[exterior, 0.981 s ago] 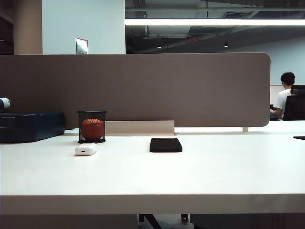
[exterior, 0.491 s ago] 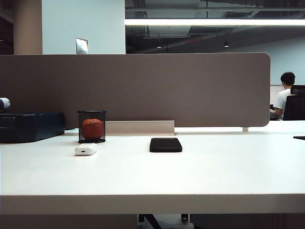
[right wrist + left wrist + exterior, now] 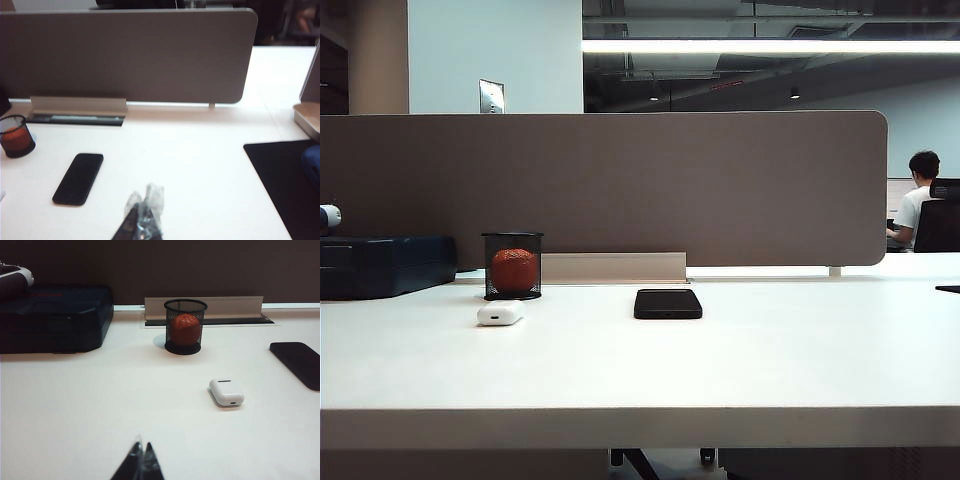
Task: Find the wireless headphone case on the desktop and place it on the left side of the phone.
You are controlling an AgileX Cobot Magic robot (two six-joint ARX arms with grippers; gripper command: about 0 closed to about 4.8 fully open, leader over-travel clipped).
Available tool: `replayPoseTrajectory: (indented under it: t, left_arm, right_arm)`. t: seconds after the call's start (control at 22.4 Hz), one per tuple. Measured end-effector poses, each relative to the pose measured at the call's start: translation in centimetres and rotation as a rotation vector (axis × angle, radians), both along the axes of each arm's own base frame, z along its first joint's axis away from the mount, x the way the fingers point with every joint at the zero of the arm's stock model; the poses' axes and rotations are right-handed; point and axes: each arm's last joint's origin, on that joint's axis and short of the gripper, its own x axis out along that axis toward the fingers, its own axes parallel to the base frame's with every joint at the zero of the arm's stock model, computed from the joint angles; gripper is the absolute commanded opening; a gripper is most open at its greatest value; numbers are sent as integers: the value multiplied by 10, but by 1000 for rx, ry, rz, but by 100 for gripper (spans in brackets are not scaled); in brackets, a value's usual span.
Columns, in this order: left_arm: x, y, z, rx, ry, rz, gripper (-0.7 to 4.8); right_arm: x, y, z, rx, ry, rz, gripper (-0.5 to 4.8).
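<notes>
Desktop [image 3: 740, 370] state as we see it: wireless headphone case [image 3: 499, 315] lies flat on the white surface, out in front of a black mesh cup [image 3: 513, 266] with an orange-red ball [image 3: 514, 269] inside, near it but not touching. Phone [image 3: 668, 304] lies face-flat near the middle of the exterior view, well apart from the case, with the case on its left from that camera. Dark blue box [image 3: 382, 265] sits at the far left against the grey divider panel [image 3: 620, 185], with a low metal cable tray [image 3: 612, 267] along the panel's base between cup and phone. We get neither arm in the exterior view. Left gripper [image 3: 141, 460] shows only in its wrist view: fingertips pressed together, nothing between them, hovering over bare desk on the near side of the case [image 3: 226, 392], well short of it. Right gripper [image 3: 142, 220] shows in its wrist view, fingers also pressed together with nothing pinched, tips wrapped in something clear and blurry; it hangs over the desk near the phone [image 3: 78, 178], apart from it. Black mat [image 3: 280, 185] lies off to the far side from the phone. Person [image 3: 918, 200] sits in the background beyond the divider.
</notes>
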Motion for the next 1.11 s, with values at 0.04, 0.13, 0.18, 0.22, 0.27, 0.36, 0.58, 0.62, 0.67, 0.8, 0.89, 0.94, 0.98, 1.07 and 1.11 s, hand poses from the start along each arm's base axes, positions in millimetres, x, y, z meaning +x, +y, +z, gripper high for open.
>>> replayPoseTrajectory:
  t: [0.04,0.13,0.18,0.22,0.27,0.36,0.58,0.62,0.67,0.8,0.89,0.94,0.98,1.07,1.11]
  left_arm:
    - [0,0,0,0,0,0,-5]
    - [0,0,0,0,0,0,-5]
    - [0,0,0,0,0,0,-5]
    - [0,0,0,0,0,0,-5]
    - [0,0,0,0,0,0,-5]
    - [0,0,0,0,0,0,-5]
    - [0,0,0,0,0,0,-5]
    - [0,0,0,0,0,0,-5]
    - [0,0,0,0,0,0,-5]
    - [0,0,0,0,0,0,-5]
    - [0,0,0,0,0,0,-5]
    - [0,0,0,0,0,0,-5]
    - [0,0,0,0,0,0,-5]
    - [0,0,0,0,0,0,-5]
    - [0,0,0,0,0,0,-5]
  right_arm:
    - [1,0,4,0,11,0,-5]
    - [3,0,23,-1,50,0,-5]
    - [5,0,31,-2,55,1,-5]
    - [7,0,37,-1,58,2,-4]
    - [12,1,47,1,80,16,-4]
    - [18,2,54,4,115,38,0]
    - [52,5,68,19,195,111,0]
    - [58,6,68,23,218,125,1]
    - [65,6,67,29,252,144,3]
    - [84,8,57,48,363,191,5]
    - [95,11,51,74,421,250,5]
    - [99,12,50,93,433,294,5]
    - [102,13,49,103,437,319,4]
    - [109,14,46,122,460,362,5]
    - [112,16,45,128,471,385,5]
